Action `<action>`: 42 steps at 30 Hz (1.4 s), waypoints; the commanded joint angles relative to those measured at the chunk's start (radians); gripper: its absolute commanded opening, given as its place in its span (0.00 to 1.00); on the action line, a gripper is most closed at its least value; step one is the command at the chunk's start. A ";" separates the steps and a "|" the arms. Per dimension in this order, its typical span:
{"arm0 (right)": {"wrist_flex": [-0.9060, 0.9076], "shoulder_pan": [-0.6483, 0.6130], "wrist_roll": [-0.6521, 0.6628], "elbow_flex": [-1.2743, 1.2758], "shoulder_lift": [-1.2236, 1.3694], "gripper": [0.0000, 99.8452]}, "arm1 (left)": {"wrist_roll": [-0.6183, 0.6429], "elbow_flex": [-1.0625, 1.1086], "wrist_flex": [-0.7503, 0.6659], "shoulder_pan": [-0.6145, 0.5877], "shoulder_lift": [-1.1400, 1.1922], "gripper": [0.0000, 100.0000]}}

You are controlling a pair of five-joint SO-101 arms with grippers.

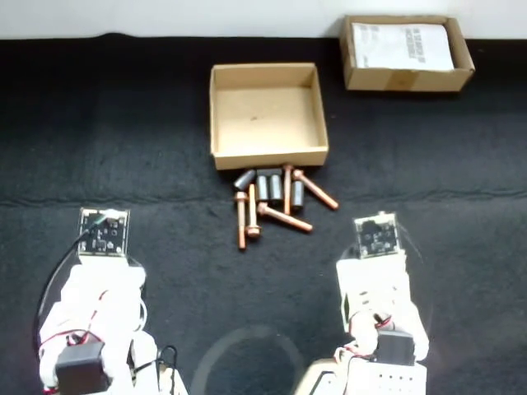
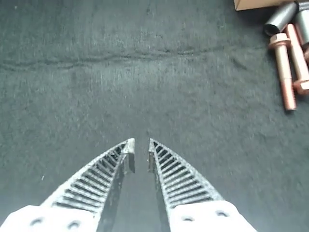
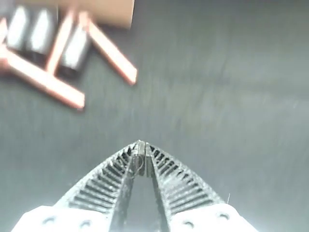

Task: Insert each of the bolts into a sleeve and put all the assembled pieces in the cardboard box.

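On the dark tabletop point(image 1: 123, 148) stands the open cardboard box point(image 1: 268, 156). The left claw point(image 2: 140, 147) is slightly apart, the right claw point(image 3: 140, 147) pressed together. Copper bolts point(image 1: 240, 218) and grey sleeves point(image 1: 268, 185) lie heaped just beside the box's near wall.

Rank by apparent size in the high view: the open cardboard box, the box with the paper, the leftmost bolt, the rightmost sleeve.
1. open cardboard box
2. box with the paper, a close second; it sits farther back, so this order is unsure
3. leftmost bolt
4. rightmost sleeve
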 commanded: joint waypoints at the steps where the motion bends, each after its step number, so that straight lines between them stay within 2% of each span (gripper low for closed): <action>1: -0.102 -0.010 0.002 0.048 -0.013 0.01 | 0.002 0.013 -0.072 0.013 -0.001 0.08; 5: -0.099 -0.015 -0.066 -0.090 -0.007 0.01 | 0.005 0.016 -0.120 0.013 0.015 0.08; 9: -0.048 -0.016 -0.083 -0.254 0.039 0.01 | 0.005 0.005 -0.193 0.015 0.153 0.08; 12: -0.007 -0.016 -0.137 -0.414 0.203 0.01 | 0.005 -0.056 -0.261 0.013 0.303 0.08; 17: 0.162 -0.022 -0.296 -0.825 0.605 0.01 | 0.003 -0.213 -0.273 0.013 0.506 0.08; 23: 0.506 -0.156 -0.443 -1.340 1.021 0.01 | 0.003 -0.332 -0.275 0.013 0.657 0.08; 28: 0.682 -0.317 -0.522 -1.612 1.257 0.01 | 0.003 -0.404 -0.315 0.010 0.794 0.08; 31: 0.687 -0.354 -0.522 -1.689 1.360 0.01 | 0.003 -0.450 -0.310 0.010 0.869 0.08; 42: 0.591 -0.357 -0.528 -1.839 1.776 0.01 | 0.003 -0.552 -0.318 0.013 1.256 0.08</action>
